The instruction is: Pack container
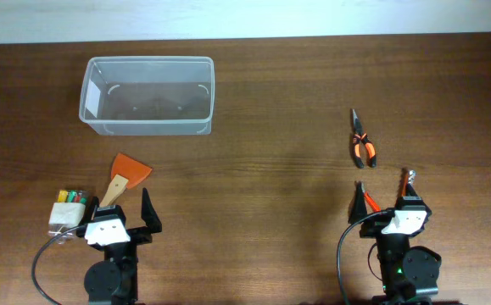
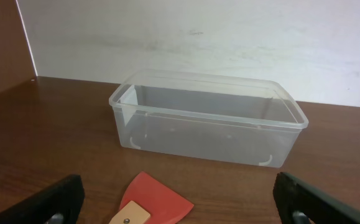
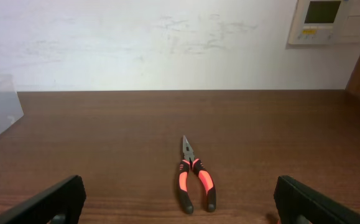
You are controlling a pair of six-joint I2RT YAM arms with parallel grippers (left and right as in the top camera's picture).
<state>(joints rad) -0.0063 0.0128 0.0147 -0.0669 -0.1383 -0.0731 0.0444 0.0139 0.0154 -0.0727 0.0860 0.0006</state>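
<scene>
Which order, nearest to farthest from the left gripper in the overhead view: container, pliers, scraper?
1. Scraper: just ahead of the left gripper, handle end at its fingers.
2. Container: farther ahead, beyond the scraper.
3. Pliers: far across on the right side.

Looks like a robotics lab or test room. Shows a wood-grain desk [image 1: 270,169] whose far edge meets a plain, scuffed white wall [image 3: 167,43], with a left arm [image 1: 108,258] and a right arm [image 1: 404,258] fixed at the near edge, a black cable [image 1: 34,269] looping from each base. Has a small control panel [image 3: 329,22] with a display mounted high on that wall.
</scene>
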